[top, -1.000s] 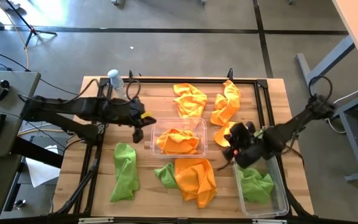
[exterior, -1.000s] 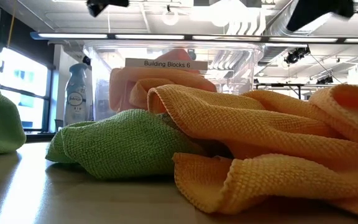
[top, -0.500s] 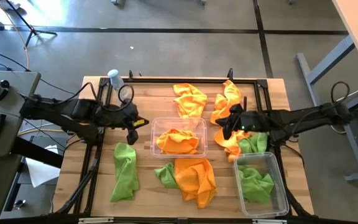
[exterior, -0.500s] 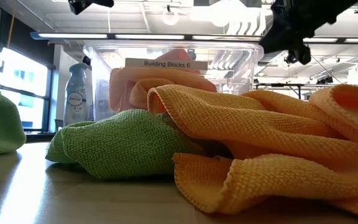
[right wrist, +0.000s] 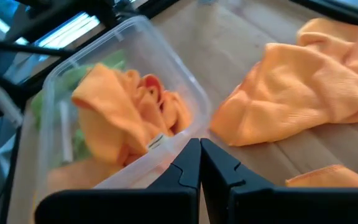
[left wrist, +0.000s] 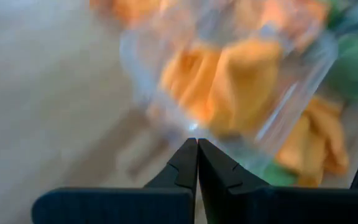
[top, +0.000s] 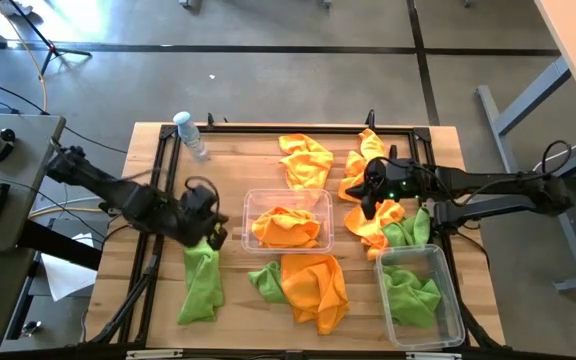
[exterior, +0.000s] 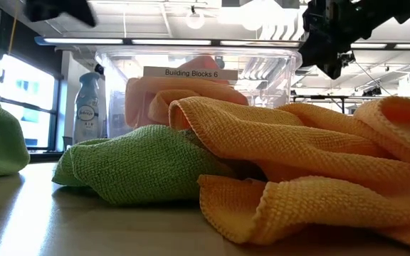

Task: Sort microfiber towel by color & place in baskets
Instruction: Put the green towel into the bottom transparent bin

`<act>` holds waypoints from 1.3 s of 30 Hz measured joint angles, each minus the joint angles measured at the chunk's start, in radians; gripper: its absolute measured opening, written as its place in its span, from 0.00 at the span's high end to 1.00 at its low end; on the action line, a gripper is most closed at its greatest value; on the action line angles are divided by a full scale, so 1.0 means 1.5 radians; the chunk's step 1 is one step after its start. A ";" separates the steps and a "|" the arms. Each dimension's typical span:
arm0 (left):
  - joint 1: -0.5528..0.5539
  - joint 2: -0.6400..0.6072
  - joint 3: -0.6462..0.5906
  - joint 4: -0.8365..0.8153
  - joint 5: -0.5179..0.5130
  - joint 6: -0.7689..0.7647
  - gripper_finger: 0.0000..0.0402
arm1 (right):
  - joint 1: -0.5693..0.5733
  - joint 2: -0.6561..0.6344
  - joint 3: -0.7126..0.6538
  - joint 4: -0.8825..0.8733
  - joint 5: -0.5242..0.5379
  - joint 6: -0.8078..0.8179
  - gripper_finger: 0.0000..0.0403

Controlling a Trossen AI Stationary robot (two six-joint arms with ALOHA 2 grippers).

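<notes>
Orange towels lie at the far side [top: 306,160], far right [top: 365,165] and near middle [top: 315,288]. Green towels lie on the left [top: 201,278], by the near orange one [top: 266,282] and at the right [top: 408,230]. The centre basket [top: 330,205] holds orange towels, and the right basket [top: 453,300] holds a green one. My left gripper [top: 213,235] is shut and empty over the left green towel's far end, facing the centre basket [left wrist: 278,118]. My right gripper [top: 368,195] is shut and empty between the centre basket [right wrist: 185,93] and an orange towel [right wrist: 303,93].
An air freshener bottle [top: 190,135] stands at the table's far left corner. A black frame [top: 268,128] runs along the table's edges. Bare wood shows left of the centre basket [top: 218,170]. In the low view, a green towel [exterior: 141,167] and an orange towel [exterior: 297,163] fill the foreground.
My right gripper has swung from over the right basket's far end toward the far edge and the left, and now hangs by the centre basket's right side. My left gripper has drawn back from the centre basket's far left corner toward the near edge, to above the left green towel.
</notes>
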 joint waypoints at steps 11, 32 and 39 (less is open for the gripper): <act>-0.144 0.116 0.000 -0.059 0.163 -0.315 1.00 | 0.000 0.000 0.000 -0.003 -0.044 -0.045 1.00; -0.214 0.291 -0.008 -0.059 0.296 -0.488 0.66 | -0.006 0.000 0.000 -0.002 -0.044 -0.050 1.00; -0.214 0.351 -0.028 -0.051 0.368 -0.510 0.58 | -0.006 0.000 0.000 -0.001 -0.043 -0.044 1.00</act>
